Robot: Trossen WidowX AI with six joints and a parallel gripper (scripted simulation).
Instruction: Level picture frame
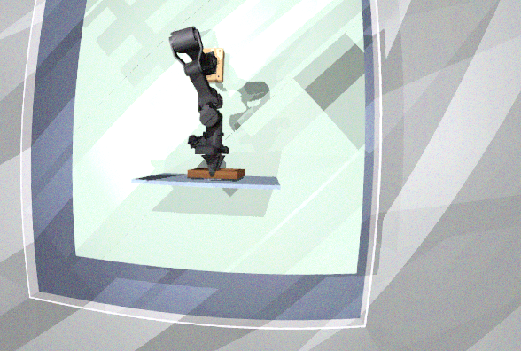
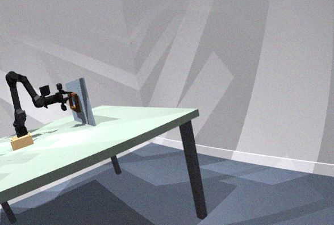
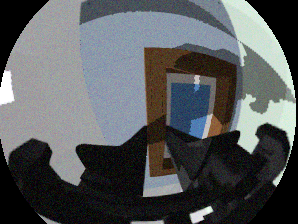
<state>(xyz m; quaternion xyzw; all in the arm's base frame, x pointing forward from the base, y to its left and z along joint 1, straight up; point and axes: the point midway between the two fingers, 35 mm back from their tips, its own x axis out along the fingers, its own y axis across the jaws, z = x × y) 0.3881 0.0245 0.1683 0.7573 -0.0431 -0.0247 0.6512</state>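
The picture frame (image 1: 231,174) (image 2: 75,110) (image 3: 154,96) is brown wood around a blue picture. It hangs on a small grey-blue wall panel (image 1: 261,185) (image 2: 84,99) (image 3: 113,63) that stands on the table. In the wrist view its sides lean a little off the panel's edges. My gripper (image 1: 212,168) (image 2: 68,96) (image 3: 154,128) reaches out level from the arm and is shut on the frame's edge nearest the wrist camera. The screw and the notched strip are hidden behind the frame.
The arm stands on a light wooden base block (image 1: 218,66) (image 2: 21,141) on the pale green table (image 1: 133,225) (image 2: 128,127). The panel stands upright in front of the arm. The table's edges lie far from both.
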